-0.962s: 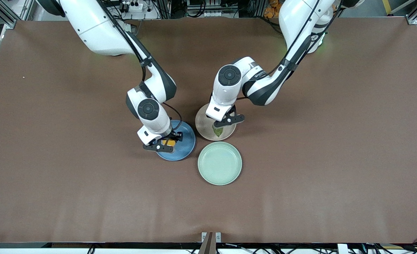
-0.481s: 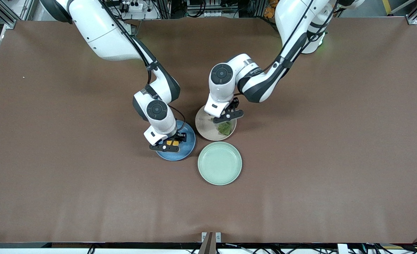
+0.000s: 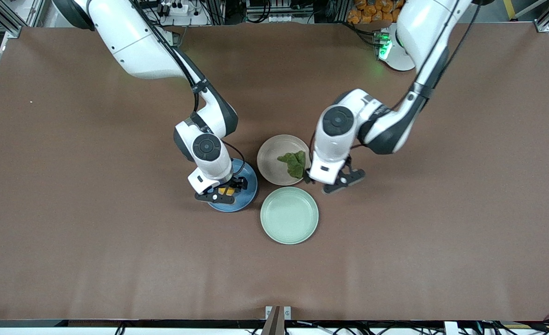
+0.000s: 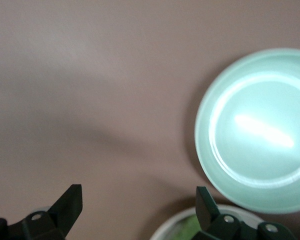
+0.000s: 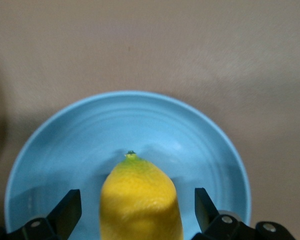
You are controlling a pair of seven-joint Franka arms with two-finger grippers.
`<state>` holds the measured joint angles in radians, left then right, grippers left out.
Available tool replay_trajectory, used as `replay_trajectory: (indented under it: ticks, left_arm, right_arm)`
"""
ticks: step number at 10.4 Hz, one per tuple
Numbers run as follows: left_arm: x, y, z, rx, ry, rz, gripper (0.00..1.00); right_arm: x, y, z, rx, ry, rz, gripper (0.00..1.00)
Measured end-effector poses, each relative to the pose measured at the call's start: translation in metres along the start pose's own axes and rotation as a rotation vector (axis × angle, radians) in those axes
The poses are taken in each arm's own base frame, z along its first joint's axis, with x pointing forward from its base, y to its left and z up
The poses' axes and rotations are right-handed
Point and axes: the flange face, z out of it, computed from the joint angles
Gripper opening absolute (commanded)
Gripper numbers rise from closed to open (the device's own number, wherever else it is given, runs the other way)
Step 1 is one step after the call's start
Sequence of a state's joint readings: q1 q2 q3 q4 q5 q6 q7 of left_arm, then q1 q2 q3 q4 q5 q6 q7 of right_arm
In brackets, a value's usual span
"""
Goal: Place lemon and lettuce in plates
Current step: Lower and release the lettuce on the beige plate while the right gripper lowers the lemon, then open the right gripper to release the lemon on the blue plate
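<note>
The lemon [image 5: 140, 200] lies on the blue plate [image 5: 125, 125], between the fingers of my right gripper [image 5: 135, 212], which is open with gaps on both sides of the fruit. In the front view the right gripper [image 3: 222, 191] is low over the blue plate [image 3: 248, 185], and the lemon [image 3: 225, 190] shows between its fingers. The lettuce [image 3: 294, 163] lies in the beige-pink plate [image 3: 269, 160]. My left gripper [image 3: 337, 182] is open and empty over the bare table beside that plate, toward the left arm's end. The left wrist view shows its open gripper [image 4: 138, 210] and the beige plate's rim [image 4: 172, 227].
A pale mint-green plate [image 3: 289, 215] stands nearer to the front camera than the other two plates, close to both. It also shows in the left wrist view [image 4: 255, 130]. Brown table surface [image 3: 418, 223] spreads all round the plates.
My left gripper let go of the lettuce, which now lies in the beige-pink plate, and moved off it toward the left arm's end. The right gripper stayed over the blue plate.
</note>
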<state>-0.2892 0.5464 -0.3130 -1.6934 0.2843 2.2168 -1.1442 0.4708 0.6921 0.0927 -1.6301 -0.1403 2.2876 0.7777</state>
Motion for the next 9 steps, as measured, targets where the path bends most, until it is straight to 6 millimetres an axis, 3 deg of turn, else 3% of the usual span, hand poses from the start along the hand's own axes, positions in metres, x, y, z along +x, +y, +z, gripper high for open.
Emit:
replay_trajectory:
  ticks: [2,3,4,5,7,9]
  left_arm:
    - [0.068,-0.045,-0.008,-0.009,0.02,0.032,1.0]
    - [0.109,-0.081,-0.016,-0.013,0.034,0.051,1.0]
    - [0.133,-0.109,-0.02,-0.002,0.033,0.061,1.0]
    - [0.14,-0.125,-0.018,0.034,0.004,0.071,1.0]
    - [0.13,-0.138,-0.008,0.138,-0.095,0.099,1.0]
    - [0.134,-0.17,-0.009,0.185,-0.164,0.134,1.0]
  right_arm:
    - [0.019,-0.003,-0.042,-0.022,-0.033,0.026,1.0]
    - [0.03,-0.002,-0.067,0.0,-0.044,0.037,1.0]
    - [0.043,0.008,-0.09,0.033,-0.041,0.037,1.0]
    - [0.059,0.028,-0.113,0.054,-0.035,0.026,1.0]
    - [0.086,0.089,-0.151,0.055,-0.048,-0.006,1.0]
    - [0.106,0.155,-0.173,0.031,-0.076,-0.033,1.0]
